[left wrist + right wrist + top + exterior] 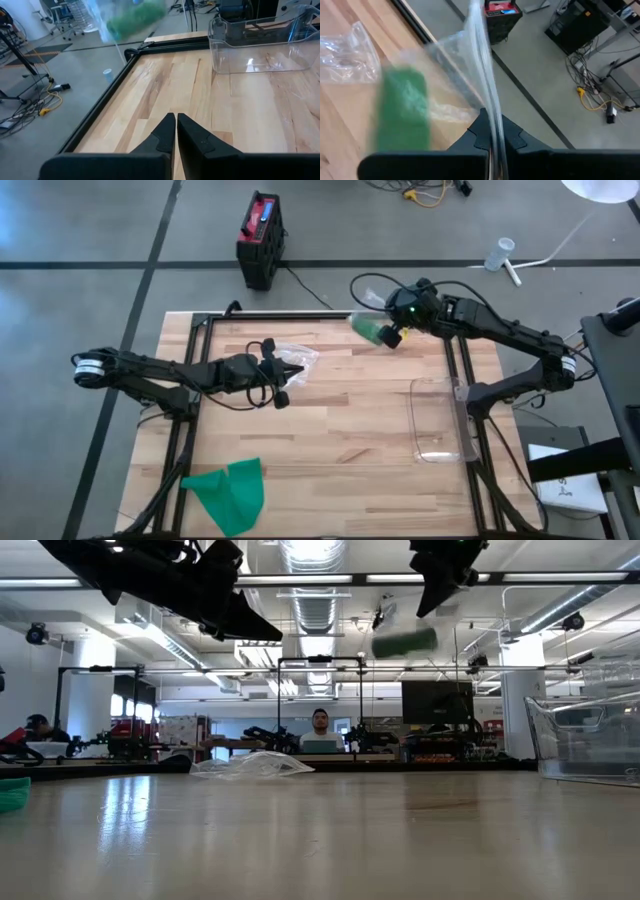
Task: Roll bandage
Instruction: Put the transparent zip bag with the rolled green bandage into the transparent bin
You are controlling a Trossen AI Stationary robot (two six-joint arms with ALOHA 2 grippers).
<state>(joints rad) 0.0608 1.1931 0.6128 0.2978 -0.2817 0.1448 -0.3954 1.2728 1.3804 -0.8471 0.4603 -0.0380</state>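
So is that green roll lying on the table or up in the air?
In the air. The green roll hangs inside a clear bag pinched by the right gripper, well above the table.

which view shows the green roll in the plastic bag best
The right wrist view: the green roll shows large inside the clear bag pinched by the right end effector. High, low and left wrist views show it small, hanging in the air.

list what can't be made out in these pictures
- Green roll in the bag held by the right tool: blurred in every view, so its tightness is unclear.
- Green bandage: cut off by the low view's edge.
- Empty wrapper: partly hidden by the left tool in the high view.
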